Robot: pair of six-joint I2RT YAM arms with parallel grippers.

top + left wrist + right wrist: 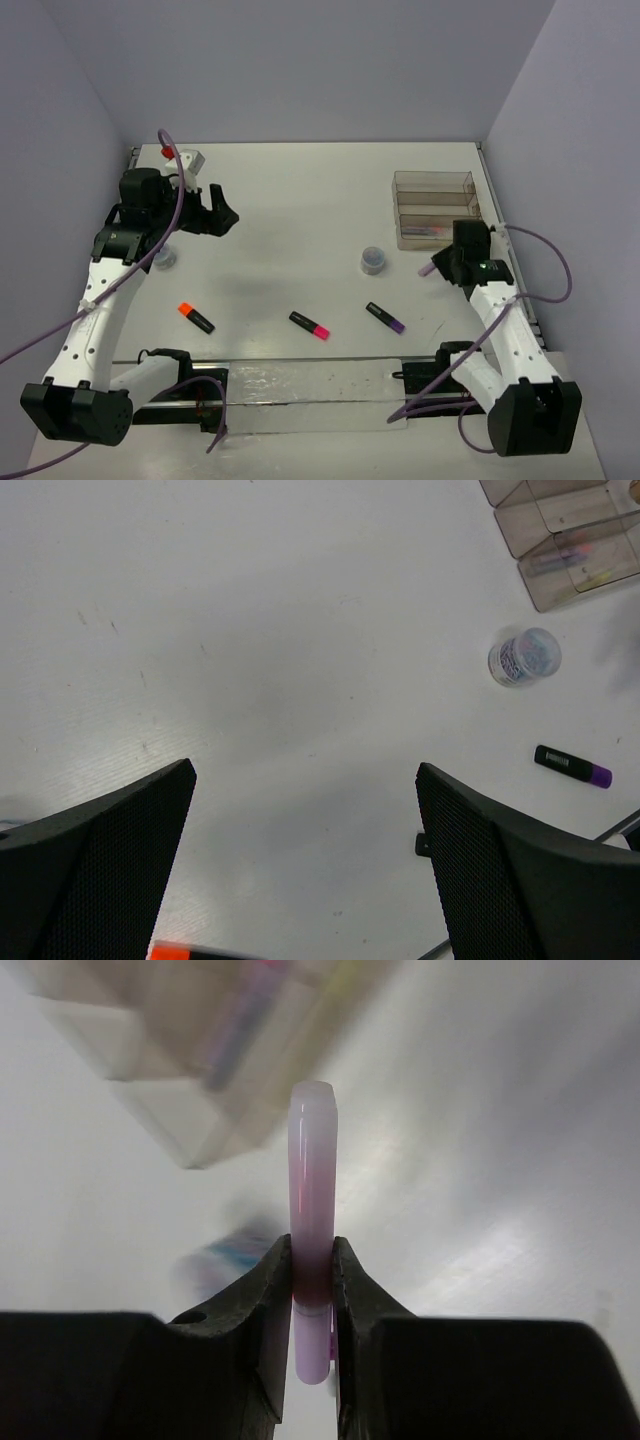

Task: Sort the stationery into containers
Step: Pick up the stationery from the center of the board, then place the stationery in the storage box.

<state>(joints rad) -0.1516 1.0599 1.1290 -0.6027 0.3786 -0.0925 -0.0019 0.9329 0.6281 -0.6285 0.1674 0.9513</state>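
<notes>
Some pens (562, 558) lie in the clear three-part plastic tray (400, 182), the right tool (312, 1260) pinches a lilac marker (312, 1180) just beside it, the left tool (215, 215) gapes wide and empty, and three black highlighters (309, 325) wait nearby.

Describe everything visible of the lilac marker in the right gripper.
The lilac marker is a slim, smooth, pinkish-lilac stick, plastic by its look, with a rounded end. The right gripper is shut on its lower part, with both ends poking out. It appears to be held off the table, close to the clear tray but not in it.
</notes>
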